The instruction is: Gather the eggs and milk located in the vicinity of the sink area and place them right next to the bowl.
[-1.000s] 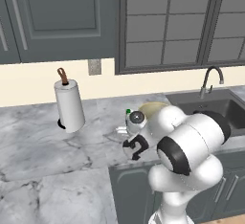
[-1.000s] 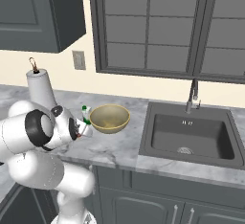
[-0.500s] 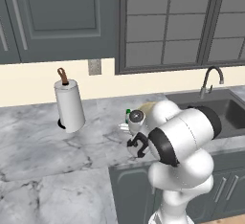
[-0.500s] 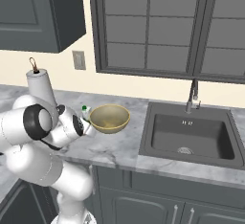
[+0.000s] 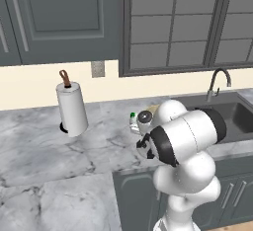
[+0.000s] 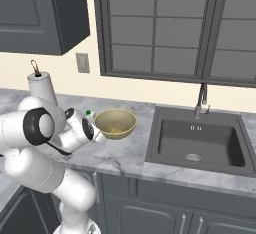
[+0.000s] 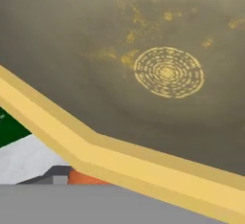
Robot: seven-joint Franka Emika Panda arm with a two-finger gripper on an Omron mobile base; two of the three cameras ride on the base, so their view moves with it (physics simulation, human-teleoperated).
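Note:
The tan-yellow bowl (image 6: 116, 123) stands on the counter left of the sink (image 6: 200, 140); only a sliver of it (image 5: 152, 109) shows behind my arm in the left base view. My gripper (image 6: 101, 137) hangs low at the bowl's near-left side, shut on an orange-brown egg (image 7: 86, 178) that peeks out at the bottom of the hand view. That view looks across the bowl's rim (image 7: 119, 156) into its speckled inside. The milk (image 6: 89, 114) stands upright just left of the bowl, its green cap (image 5: 132, 118) and green-and-white side (image 7: 24, 156) showing.
A tall paper towel roll (image 5: 72, 107) stands at the back left of the marble counter (image 5: 44, 151). The curved faucet (image 6: 201, 100) rises behind the dark sink basin. Grey cabinets hang above, and a window is over the sink.
My arm has folded in and the hand has slid closer to the bowl's side, so the elbow now hides the fingers in the left base view. The grip is unchanged.

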